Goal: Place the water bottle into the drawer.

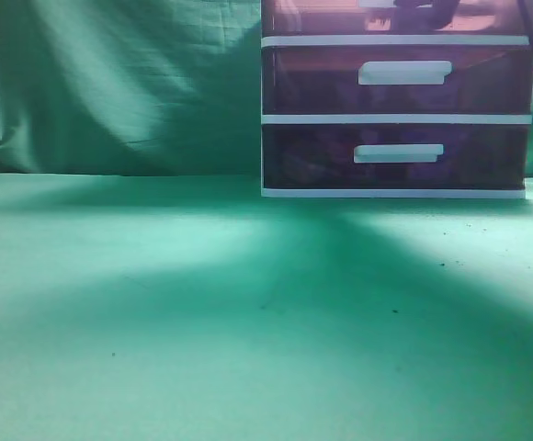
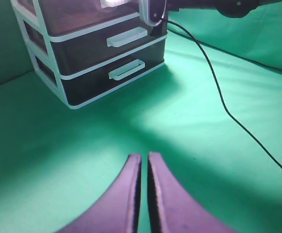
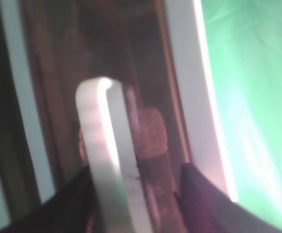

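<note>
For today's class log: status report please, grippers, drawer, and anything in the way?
Left gripper shut, idle over the green table. Right gripper open around the top drawer handle. Water bottle not in view. Black cable hangs above the table.

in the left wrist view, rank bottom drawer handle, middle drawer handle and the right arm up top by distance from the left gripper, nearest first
Measured from the left gripper, jaws together low in the left wrist view:
1. Bottom drawer handle, lowest on the unit's front.
2. Middle drawer handle, directly above it.
3. Right arm, at the top drawer, farthest up and back.
</note>
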Available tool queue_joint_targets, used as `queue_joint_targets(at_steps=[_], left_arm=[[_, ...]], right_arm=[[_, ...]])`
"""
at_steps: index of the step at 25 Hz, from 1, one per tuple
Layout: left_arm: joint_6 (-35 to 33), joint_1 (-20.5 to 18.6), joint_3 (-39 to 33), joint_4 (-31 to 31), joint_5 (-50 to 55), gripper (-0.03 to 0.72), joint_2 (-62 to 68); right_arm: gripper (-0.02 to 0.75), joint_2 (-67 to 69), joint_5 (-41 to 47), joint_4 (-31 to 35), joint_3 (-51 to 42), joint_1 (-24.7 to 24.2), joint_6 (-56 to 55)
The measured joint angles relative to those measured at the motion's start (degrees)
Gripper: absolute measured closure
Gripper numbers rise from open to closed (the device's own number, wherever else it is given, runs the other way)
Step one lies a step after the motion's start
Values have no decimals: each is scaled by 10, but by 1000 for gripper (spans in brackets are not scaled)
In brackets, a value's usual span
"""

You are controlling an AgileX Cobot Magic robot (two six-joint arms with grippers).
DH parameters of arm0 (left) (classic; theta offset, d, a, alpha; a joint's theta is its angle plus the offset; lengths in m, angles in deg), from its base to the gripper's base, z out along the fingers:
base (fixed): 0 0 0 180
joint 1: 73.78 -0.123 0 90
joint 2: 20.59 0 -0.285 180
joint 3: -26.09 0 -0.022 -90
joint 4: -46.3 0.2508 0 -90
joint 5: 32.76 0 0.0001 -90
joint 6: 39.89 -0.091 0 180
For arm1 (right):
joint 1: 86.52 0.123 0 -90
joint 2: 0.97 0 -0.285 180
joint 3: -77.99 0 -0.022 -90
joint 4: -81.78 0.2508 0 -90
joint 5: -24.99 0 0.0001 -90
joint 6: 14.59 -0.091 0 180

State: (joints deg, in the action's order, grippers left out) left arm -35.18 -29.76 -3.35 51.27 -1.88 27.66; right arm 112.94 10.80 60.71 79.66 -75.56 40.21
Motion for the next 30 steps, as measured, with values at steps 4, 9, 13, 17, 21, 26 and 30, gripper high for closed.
queue_joint_targets(at_steps=[4,9,13,17,21,26,30], left_arm=[[0,0,0,0,0,688,0],[0,0,0,0,0,688,0],[0,0,0,0,0,688,0],[-1,0,0,-23,-4,688,-13],[-8,0,0,-31,-5,688,-68],[-15,0,-46,-34,7,688,-180],[-15,0,-97,-50,32,688,-247]], right_arm=[[260,-4,23,-3,-4,5,-58],[234,-82,112,0,-19,32,-135],[234,-148,273,8,-19,75,-227],[234,-216,439,25,-22,131,-271],[604,-296,557,37,-22,184,-363],[738,-392,668,106,-23,208,-462],[738,-478,708,191,-61,208,-473]])
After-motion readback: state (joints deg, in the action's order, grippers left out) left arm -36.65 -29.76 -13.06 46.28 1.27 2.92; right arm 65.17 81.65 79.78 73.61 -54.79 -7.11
